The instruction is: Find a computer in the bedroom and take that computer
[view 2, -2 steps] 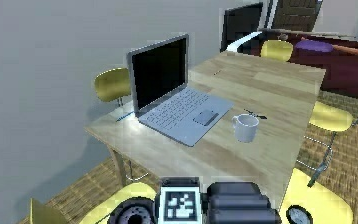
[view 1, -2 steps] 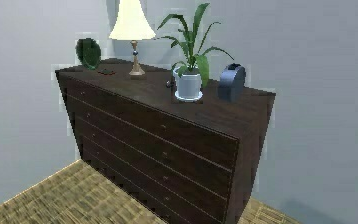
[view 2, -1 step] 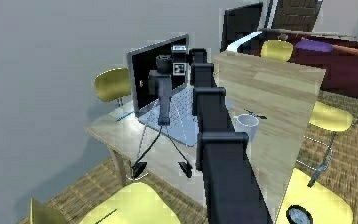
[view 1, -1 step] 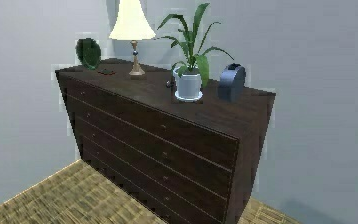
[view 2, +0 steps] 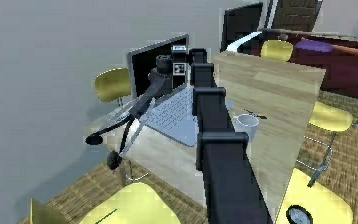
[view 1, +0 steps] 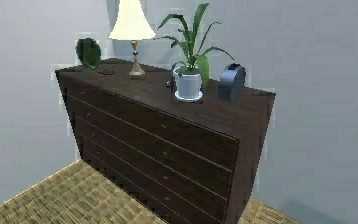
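Pincer point(view 2: 107, 148) sits at the far end of the arm point(view 2: 215, 130), and its two thin fingers point(view 2: 127, 112) point down toward the arm side view's left, near the corner of the table point(view 2: 277, 100). The fingers are apart. The computer point(view 2: 167, 105) lies on the table just behind them, so I cannot tell if anything is held.

The computer is a laptop with its lid up. Its dark screen is toward the wall and its grey keyboard half is just beside the arm's bar. A white mug point(view 2: 247, 124) stands near the arm on the other side, and a yellow chair point(view 2: 112, 85) is beside the table's corner.

I judge the step in hand to be the grasp. The hold should land on the keyboard half's edge and not on the thin lid, which may swing. The wrist should be squared to that edge first. After that, a straight lift before pulling the arm in seems safest, without sideways sweep, because mug and chair are near.

Ahead of the base stands a dark dresser point(view 1: 157, 140) with a lamp point(view 1: 133, 25), so driving forward offers little room.
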### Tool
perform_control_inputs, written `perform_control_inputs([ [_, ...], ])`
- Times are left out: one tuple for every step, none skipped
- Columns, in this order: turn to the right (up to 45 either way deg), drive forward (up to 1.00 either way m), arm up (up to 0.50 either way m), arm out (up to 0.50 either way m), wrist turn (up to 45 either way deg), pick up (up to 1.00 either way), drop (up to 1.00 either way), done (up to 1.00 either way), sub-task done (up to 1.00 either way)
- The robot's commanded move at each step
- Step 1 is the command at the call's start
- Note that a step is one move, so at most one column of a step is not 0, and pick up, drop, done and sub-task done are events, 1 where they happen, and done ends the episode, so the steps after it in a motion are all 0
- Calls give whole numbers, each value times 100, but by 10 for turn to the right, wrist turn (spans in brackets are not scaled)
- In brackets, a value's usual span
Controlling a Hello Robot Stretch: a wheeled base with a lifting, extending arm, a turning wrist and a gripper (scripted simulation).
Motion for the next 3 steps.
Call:
perform_control_inputs([
  [0,0,0,0,450,0,0,0,0],
  [0,0,0,0,450,0,0,0,0],
  [0,0,0,0,450,0,0,0,0],
])
